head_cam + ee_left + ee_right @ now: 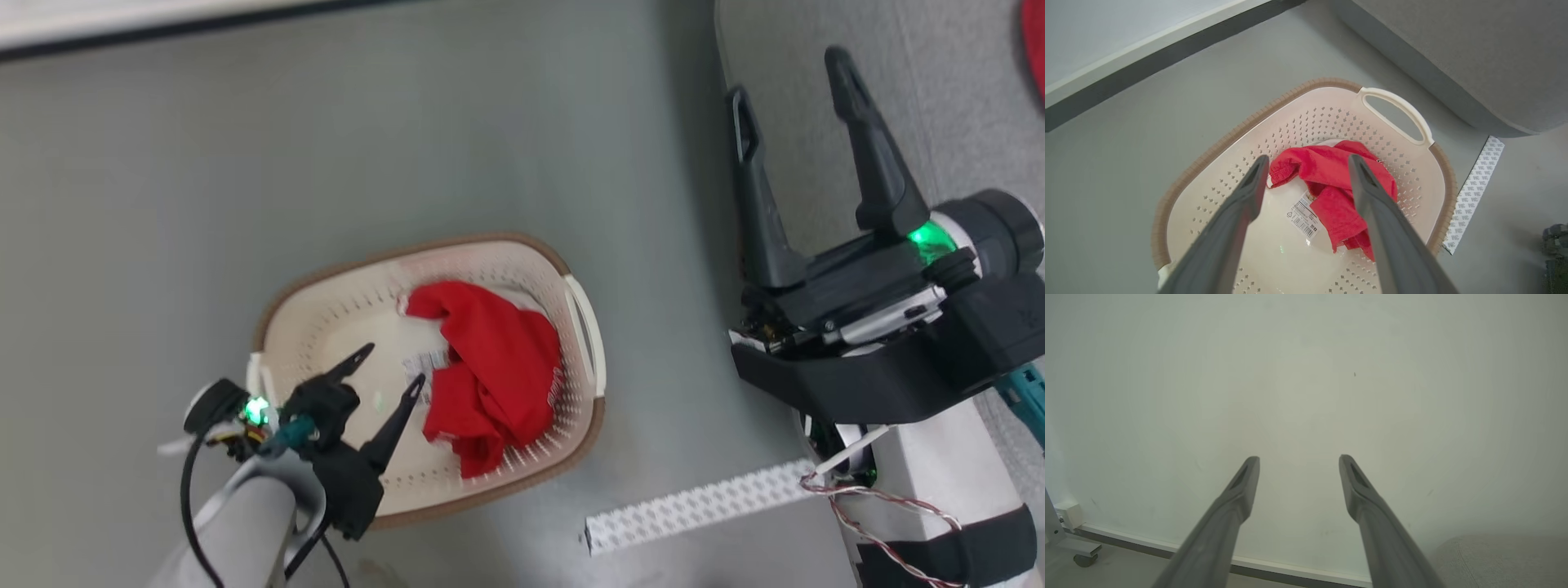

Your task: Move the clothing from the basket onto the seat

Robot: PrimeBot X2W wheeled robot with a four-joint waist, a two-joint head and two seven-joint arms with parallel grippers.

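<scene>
I have the basket (pixel 581 314) on the grey floor to my left, with the sofa (pixel 922 106) to its right, well apart from it. The red clothing (pixel 490 359) lies bunched in the right half of the basket, against the perforated wall by the right handle. The left half of the bottom is bare, with a label sticker (pixel 1303 215) just beside the fabric.

My left gripper (pixel 393 365) hangs over the near left part of the basket, its fingers pointing toward the clothing. The jaws are spread wide and hold nothing. One fingertip is close to the cloth, but I cannot tell whether it touches.

My right gripper (pixel 788 75) is up at the right, over the near edge of the sofa. Its jaws are fully apart and empty, and its wrist camera faces a pale wall (pixel 1306 375).

A white patterned strip (pixel 694 506) lies on the floor between the basket and the sofa. A sliver of red (pixel 1035 49) sits on the sofa at the far right edge; I cannot tell what it is.
</scene>
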